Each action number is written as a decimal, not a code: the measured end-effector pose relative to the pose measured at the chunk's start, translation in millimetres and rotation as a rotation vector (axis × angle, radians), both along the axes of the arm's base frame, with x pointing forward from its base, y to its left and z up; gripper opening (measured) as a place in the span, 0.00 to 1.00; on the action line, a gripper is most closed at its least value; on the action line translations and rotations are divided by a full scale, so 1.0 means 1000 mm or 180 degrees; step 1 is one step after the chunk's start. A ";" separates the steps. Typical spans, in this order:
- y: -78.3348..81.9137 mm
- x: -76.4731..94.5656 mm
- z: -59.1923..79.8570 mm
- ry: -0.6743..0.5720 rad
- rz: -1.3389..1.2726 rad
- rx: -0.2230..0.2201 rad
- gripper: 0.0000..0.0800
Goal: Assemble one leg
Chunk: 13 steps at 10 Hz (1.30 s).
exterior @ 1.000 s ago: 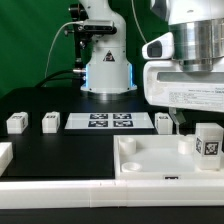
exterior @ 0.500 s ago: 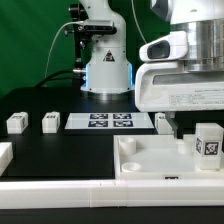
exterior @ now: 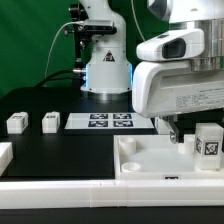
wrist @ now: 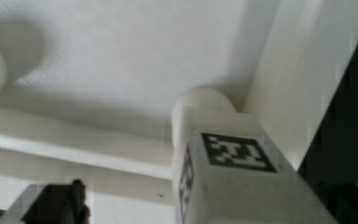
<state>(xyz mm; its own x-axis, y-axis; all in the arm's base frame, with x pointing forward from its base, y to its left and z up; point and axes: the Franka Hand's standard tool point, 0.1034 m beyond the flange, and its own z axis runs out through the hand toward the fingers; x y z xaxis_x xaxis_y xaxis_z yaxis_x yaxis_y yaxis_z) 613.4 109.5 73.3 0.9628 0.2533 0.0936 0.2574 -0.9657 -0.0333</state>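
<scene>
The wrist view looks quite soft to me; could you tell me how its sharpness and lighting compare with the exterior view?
Wrist view: close-range blur, edges of the leg smeared, though its tag stays readable; white tray nearly washed out. Exterior view: evenly lit and sharper, black table free of glare, the pincer partly visible below the arm housing.

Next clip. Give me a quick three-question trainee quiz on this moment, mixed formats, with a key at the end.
1. True or false: the marker board lies on the black table, apart from the tray.
2. Multiple choice: where does the leg nearest the gripper stand? A) on the marker board B) on the tray C) held in the air by the jaws
3. Fill in: in the exterior view, the two small blocks and sit to the exterior view's ____ of the marker board.

Key: 1 true; 2 B; 3 left. The leg stands upright on the tray with its tag facing the wrist camera.
</scene>
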 end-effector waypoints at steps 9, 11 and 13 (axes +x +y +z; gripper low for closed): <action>0.002 0.000 0.000 0.0045 -0.0713 0.0090 0.37; 0.003 0.000 0.000 0.0090 -0.1417 0.0152 0.37; 0.009 -0.001 0.000 0.0150 -0.2246 0.0236 0.37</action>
<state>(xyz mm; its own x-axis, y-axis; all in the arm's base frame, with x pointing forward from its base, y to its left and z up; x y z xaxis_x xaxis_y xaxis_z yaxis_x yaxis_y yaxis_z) 611.9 118.2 73.6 0.8983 -0.4375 0.0407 -0.4319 -0.8962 -0.1012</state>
